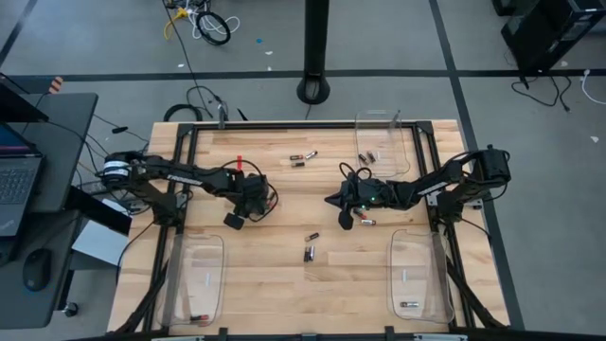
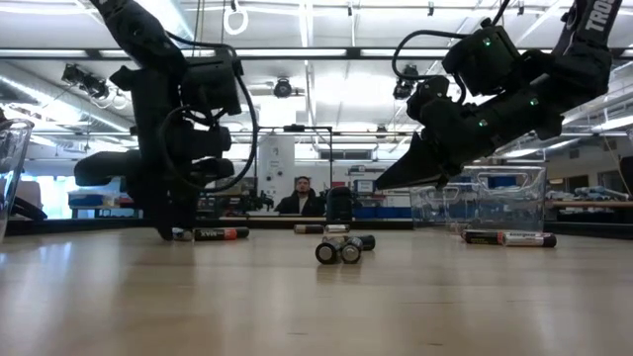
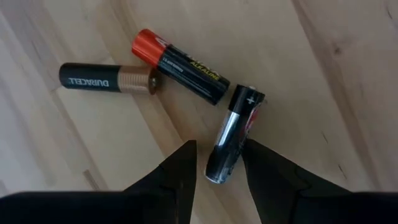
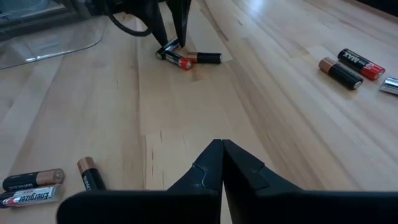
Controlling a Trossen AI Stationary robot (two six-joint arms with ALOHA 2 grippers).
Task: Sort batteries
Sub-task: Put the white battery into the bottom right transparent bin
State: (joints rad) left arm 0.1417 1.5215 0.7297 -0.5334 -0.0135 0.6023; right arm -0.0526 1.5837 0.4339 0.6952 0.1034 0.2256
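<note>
On the pale wooden bench, the left tool hangs with its two dark fingers spread either side of a black-and-silver cylindrical battery, not yet closed on it; a red-capped black battery and a copper-banded black battery lie just beside. The right tool hovers above the bench, fingers pressed together and empty. The pick-up step appears in hand: next likely calls for closing, lifting and carrying to a clear plastic tray.
</note>
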